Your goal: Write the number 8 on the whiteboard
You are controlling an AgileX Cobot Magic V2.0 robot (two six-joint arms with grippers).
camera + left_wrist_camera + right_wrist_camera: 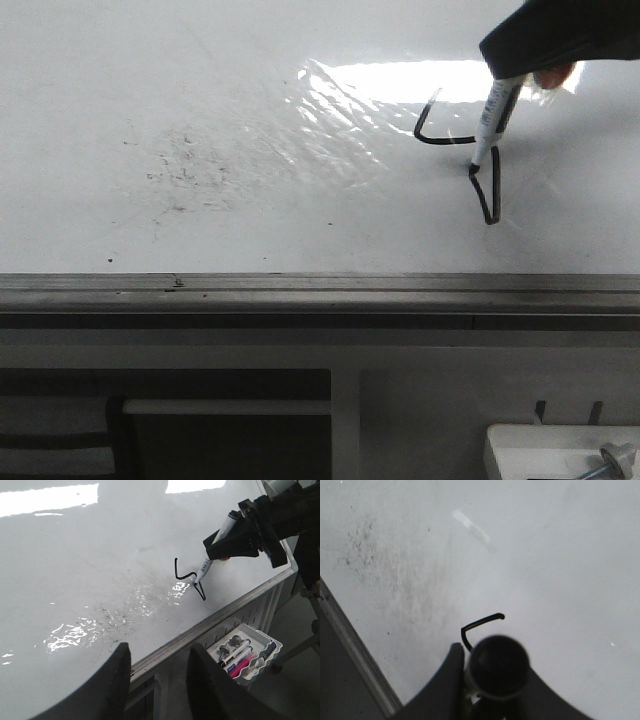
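Two grippers in view, only one busy. Right gripper (225,542), black, clamped around a white-barrelled marker (493,122), seen best from the left wrist camera; barrel tilted, dark tip down and touching the whiteboard (250,120). From the right wrist camera, marker (498,667) end-on between the two dark fingers (451,680), cap end filling the gap. Left gripper (156,680) hanging above the near board edge, fingers (116,680) apart, nothing between them.

Right at the marker tip: the number 4 (487,185), unfinished, a thin black line. Upper part an open hook (428,125) curving away from the tip toward the glare patch; lower part a narrow open U running from the tip toward the near edge. Same line in the left wrist view (189,577), hook and small U both beside the tip; in the right wrist view only the hook (479,624) showing, the rest hidden behind the marker.

Farther left on the board, a scatter of faint grey-black smudges (185,165), well apart from the writing. Bright glare (400,80) across the far side. Grey metal edge strip (300,290) along the near side. Below and beside the board's corner, a small white tray (250,655) holding spare markers (240,660) and a bolt (615,462).
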